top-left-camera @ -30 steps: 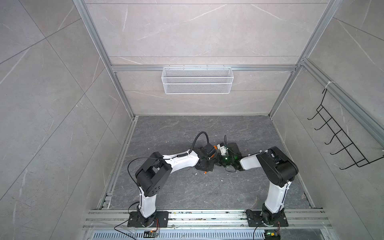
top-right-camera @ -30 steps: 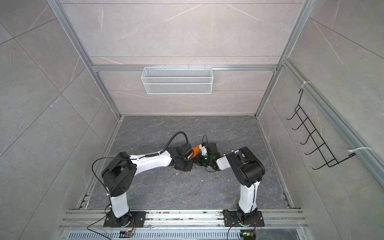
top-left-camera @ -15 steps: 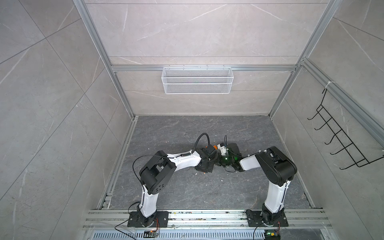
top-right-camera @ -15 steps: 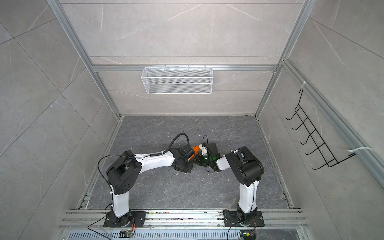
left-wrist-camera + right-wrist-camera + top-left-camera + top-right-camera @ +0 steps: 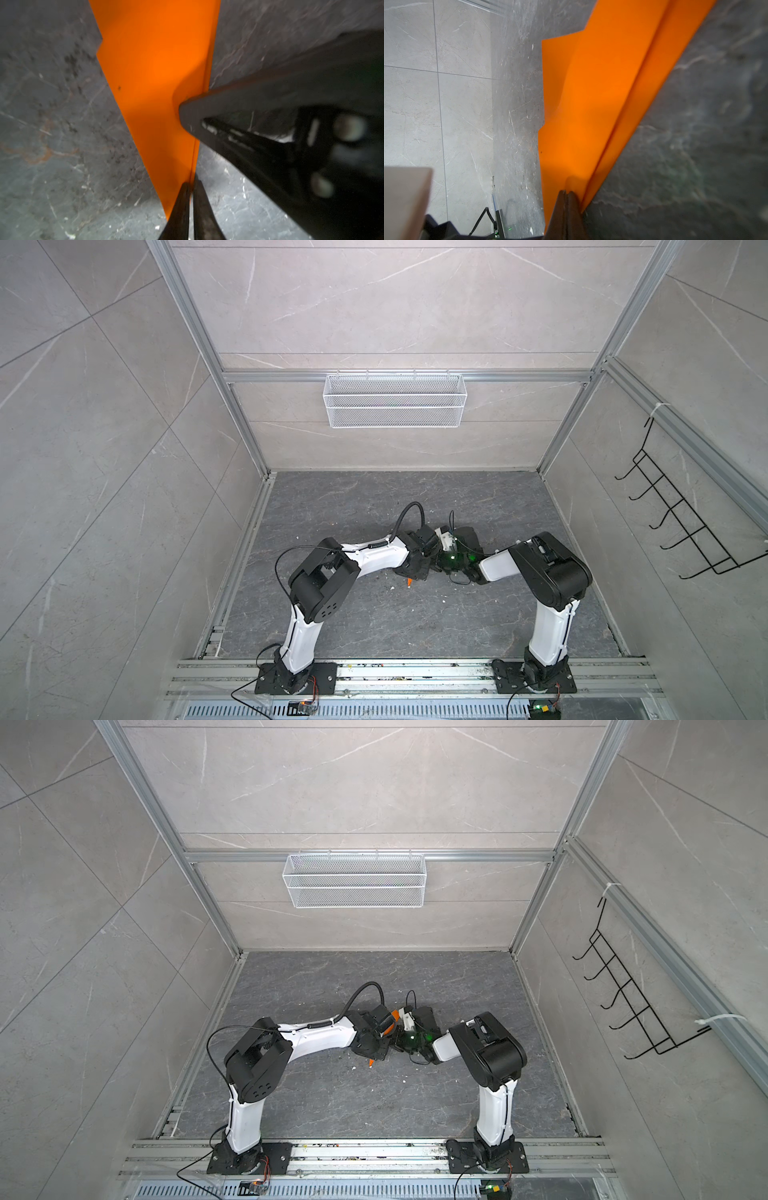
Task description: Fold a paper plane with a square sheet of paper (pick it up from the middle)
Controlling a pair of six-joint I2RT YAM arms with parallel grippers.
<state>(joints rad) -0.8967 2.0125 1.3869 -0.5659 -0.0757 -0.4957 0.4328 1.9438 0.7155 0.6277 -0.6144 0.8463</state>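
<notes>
The paper plane (image 5: 155, 83) is a narrow bright orange dart with a centre crease, held edge-up just above the dark floor; the right wrist view shows its stepped wing (image 5: 602, 93). In both top views only slivers of orange show, one between the two wrists (image 5: 388, 1028) and the nose poking out below them (image 5: 409, 581). My left gripper (image 5: 191, 185) stands open by a thin slit, with the plane's folded edge in that slit near the nose. My right gripper (image 5: 566, 192) is shut on the fold farther along, and its fingers (image 5: 207, 116) show in the left wrist view.
A white wire basket (image 5: 395, 406) hangs on the back wall. A black hook rack (image 5: 681, 531) juts from the right wall. White crumbs (image 5: 444, 600) dot the floor in front of the grippers. An aluminium rail (image 5: 415, 672) carries both arm bases.
The left arm's elbow has swung to the right, toward the middle. The right arm and the orange paper between the wrists have stayed where they were.
</notes>
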